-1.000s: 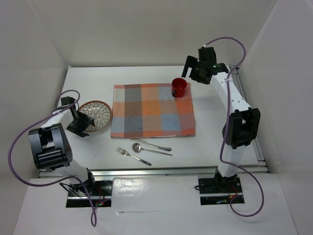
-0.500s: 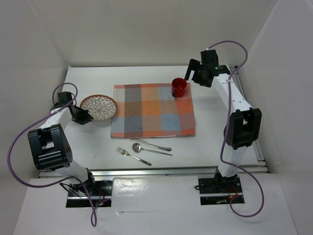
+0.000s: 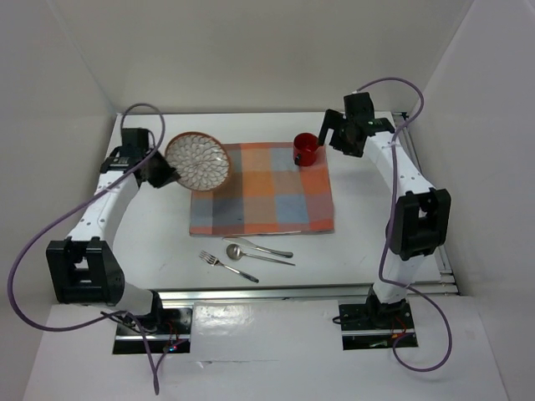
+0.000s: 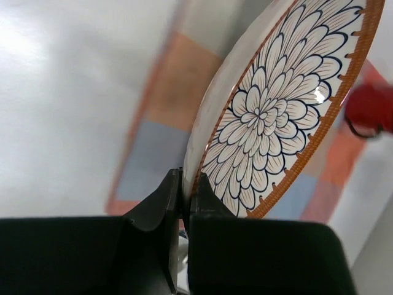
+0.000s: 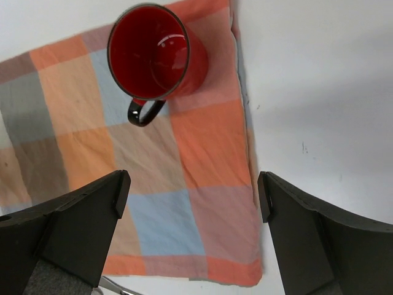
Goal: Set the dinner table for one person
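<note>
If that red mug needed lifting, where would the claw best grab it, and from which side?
Probably the wall of the red mug, coming from above with the open right gripper. It stands upright on the placemat, mouth up, so one finger could slip inside the rim and one outside. Pick a stretch away from the handle, which sticks out sideways.

No writing, brand, number or sign is legible on the plate (image 3: 198, 160), mug (image 3: 306, 149), placemat (image 3: 267, 196) or dinner table (image 3: 368, 225).
</note>
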Robot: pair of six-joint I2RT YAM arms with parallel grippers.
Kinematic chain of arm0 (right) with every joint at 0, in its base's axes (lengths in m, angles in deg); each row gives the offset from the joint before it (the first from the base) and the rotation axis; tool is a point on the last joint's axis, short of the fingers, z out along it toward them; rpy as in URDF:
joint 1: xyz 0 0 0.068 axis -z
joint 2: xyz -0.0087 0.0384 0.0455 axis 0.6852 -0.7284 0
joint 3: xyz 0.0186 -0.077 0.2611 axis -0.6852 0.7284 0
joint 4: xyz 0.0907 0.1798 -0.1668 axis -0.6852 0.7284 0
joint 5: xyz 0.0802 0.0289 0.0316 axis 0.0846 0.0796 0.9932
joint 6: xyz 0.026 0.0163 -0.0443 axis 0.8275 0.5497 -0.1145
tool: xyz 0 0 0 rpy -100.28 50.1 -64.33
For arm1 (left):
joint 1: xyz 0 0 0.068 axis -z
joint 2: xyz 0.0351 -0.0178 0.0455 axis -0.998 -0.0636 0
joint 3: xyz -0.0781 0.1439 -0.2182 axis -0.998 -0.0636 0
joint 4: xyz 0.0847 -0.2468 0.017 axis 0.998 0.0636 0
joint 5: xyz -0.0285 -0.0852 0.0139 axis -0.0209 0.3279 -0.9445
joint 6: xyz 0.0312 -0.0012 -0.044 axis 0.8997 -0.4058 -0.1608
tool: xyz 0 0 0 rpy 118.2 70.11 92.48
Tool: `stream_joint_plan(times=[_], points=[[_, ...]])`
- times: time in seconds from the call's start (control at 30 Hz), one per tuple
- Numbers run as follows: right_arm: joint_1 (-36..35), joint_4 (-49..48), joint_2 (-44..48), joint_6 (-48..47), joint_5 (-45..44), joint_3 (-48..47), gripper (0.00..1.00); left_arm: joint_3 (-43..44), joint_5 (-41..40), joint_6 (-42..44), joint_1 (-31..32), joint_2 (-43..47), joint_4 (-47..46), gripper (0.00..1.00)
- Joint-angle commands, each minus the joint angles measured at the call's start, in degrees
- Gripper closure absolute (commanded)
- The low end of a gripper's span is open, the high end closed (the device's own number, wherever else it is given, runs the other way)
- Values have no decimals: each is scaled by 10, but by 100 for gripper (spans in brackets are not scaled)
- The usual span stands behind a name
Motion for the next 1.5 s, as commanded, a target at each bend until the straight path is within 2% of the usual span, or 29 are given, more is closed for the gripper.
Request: stream_joint_plan(times=[0.0, 0.07, 0.2, 0.37, 0.47, 0.57, 0.73, 0.77, 0.8, 0.83, 0.9, 0.93, 0.97, 1.0, 1.03, 1.1, 1.13, 1.3, 1.33, 1.47], points=[[5, -7, 53, -8, -5, 23, 2, 56, 98, 25, 72, -30, -83, 100], [5, -1, 71, -13, -5, 44, 2, 86, 104, 30, 113, -61, -89, 100], [10, 5, 107, -13, -12, 80, 2, 129, 150, 24, 141, -144, -119, 100], [21, 17, 144, -18, -12, 122, 2, 158, 211, 24, 153, -234, -164, 100], [21, 22, 157, -18, -12, 140, 2, 146, 229, 18, 158, -254, -214, 100], [21, 28, 162, -18, -12, 146, 2, 151, 256, 25, 163, -291, -214, 100], [21, 28, 163, -18, -6, 153, 2, 151, 255, 32, 169, -322, -204, 100], [21, 28, 163, -18, -6, 153, 0, 164, 242, 39, 175, -328, -176, 98], [21, 28, 163, -18, -6, 153, 0, 171, 230, 39, 175, -334, -158, 89], [21, 28, 163, -18, -1, 153, 0, 177, 217, 48, 175, -334, -142, 68], [21, 28, 163, -18, -1, 153, 0, 184, 167, 57, 181, -340, -113, 55], [21, 28, 163, -23, -1, 153, 0, 184, 151, 66, 188, -340, -87, 44], [21, 28, 163, -24, 4, 153, 0, 184, 130, 66, 188, -332, -75, 41], [21, 28, 163, -24, 4, 153, 0, 189, 91, 76, 193, -320, -63, 31], [21, 28, 163, -24, 10, 153, 0, 189, 71, 76, 198, -312, -55, 30], [21, 28, 163, -29, 16, 159, 0, 196, 16, 83, 207, -296, -23, 13], [21, 28, 163, -29, 16, 159, 0, 204, 4, 88, 214, -278, -13, 9], [-4, 23, 179, -34, 27, 173, 0, 210, -86, 79, 242, -208, 51, 1], [-11, 23, 185, -39, 27, 182, 0, 188, -114, 72, 249, -191, 60, 1], [-48, 18, 200, -39, 32, 204, 0, 110, -176, -3, 300, -103, 137, 15]])
